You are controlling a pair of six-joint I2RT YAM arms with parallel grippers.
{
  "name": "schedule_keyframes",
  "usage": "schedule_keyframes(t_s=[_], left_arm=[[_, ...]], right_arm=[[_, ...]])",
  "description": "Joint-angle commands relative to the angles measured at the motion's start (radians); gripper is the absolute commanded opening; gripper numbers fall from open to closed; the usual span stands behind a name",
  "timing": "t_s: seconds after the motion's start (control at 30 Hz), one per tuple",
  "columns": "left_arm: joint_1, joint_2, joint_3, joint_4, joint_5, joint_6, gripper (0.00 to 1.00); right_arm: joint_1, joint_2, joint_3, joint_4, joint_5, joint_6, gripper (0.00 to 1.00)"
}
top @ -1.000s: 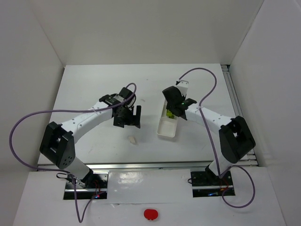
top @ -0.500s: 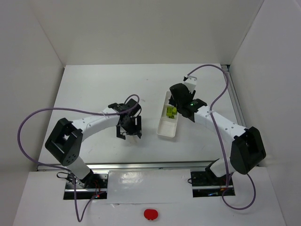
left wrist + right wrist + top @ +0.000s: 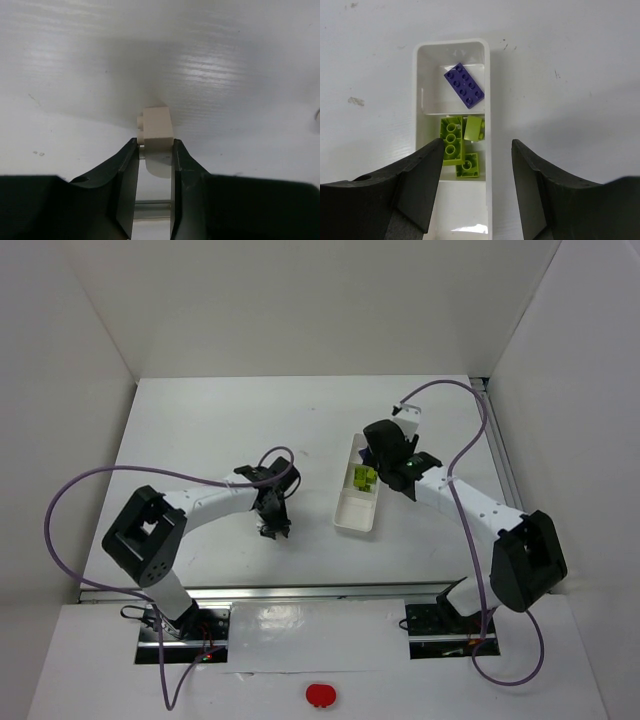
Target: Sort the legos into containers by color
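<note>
My left gripper (image 3: 154,150) is clamped on just the near end of the off-white brick (image 3: 155,122), which looks to rest on the table (image 3: 225,75) (a shallow bite, I judge). I'd lift slowly and straight, then carry it to the near compartment of the tray (image 3: 487,75). My right gripper (image 3: 477,145) hangs spread above the lime-green bricks (image 3: 451,140).

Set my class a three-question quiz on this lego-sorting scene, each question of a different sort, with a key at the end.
1. True or false: the purple brick lies in the same compartment of the tray as the lime-green bricks.
2. What do the fingers of the left gripper clamp? A. a purple brick. B. the off-white brick. C. nothing.
3. Fill in: the right gripper hangs above the tray with its jaws ____.
Key: 1 false, they lie in separate compartments; 2 B; 3 open.
</note>
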Motion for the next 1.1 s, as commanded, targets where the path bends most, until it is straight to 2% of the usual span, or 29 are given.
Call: schedule_keyframes(t_s=[0.0,0.03,0.13,0.33,0.6,0.73,0.77,0.87,0.9,0.97,1.0,1.03,1.07], left_arm=[[-0.002,0.011,0.050,0.011,-0.014,0.019,0.31],[-0.015,0.011,0.078,-0.003,-0.014,0.045,0.23],[-0.055,-0.012,0.168,-0.026,-0.025,0.110,0.19],[-0.155,0.011,0.423,-0.023,0.013,0.269,0.17],[-0.174,0.232,0.659,-0.023,0.084,0.317,0.19],[-0.174,0.313,0.731,-0.023,0.105,0.338,0.29],[-0.174,0.336,0.732,-0.023,0.105,0.338,0.48],[-0.183,0.346,0.754,-0.023,0.128,0.349,0.65],[-0.183,0.346,0.755,-0.032,0.128,0.358,0.67],[-0.183,0.327,0.765,-0.047,0.115,0.358,0.80],[-0.183,0.317,0.777,-0.057,0.114,0.369,0.81],[-0.183,0.289,0.778,-0.067,0.095,0.369,0.81],[-0.183,0.271,0.791,-0.089,0.058,0.380,0.81]], right_arm=[[-0.017,-0.047,-0.007,0.001,0.022,-0.006,0.64],[-0.026,-0.059,-0.007,-0.010,0.022,-0.006,0.64],[-0.041,-0.086,-0.017,-0.019,0.031,-0.006,0.64],[-0.115,-0.183,-0.056,-0.056,0.022,0.004,0.64],[-0.192,-0.318,-0.085,-0.168,0.042,0.004,0.64],[-0.218,-0.387,-0.085,-0.225,0.054,0.022,0.64],[-0.230,-0.410,-0.085,-0.235,0.063,0.022,0.64],[-0.253,-0.439,-0.094,-0.269,0.063,0.022,0.69],[-0.264,-0.439,-0.094,-0.269,0.063,0.022,0.75],[-0.273,-0.439,-0.094,-0.278,0.072,0.022,0.86],[-0.273,-0.439,-0.103,-0.278,0.072,0.033,0.89],[-0.282,-0.439,-0.103,-0.289,0.086,0.033,0.98],[-0.282,-0.439,-0.103,-0.289,0.086,0.060,1.00]])
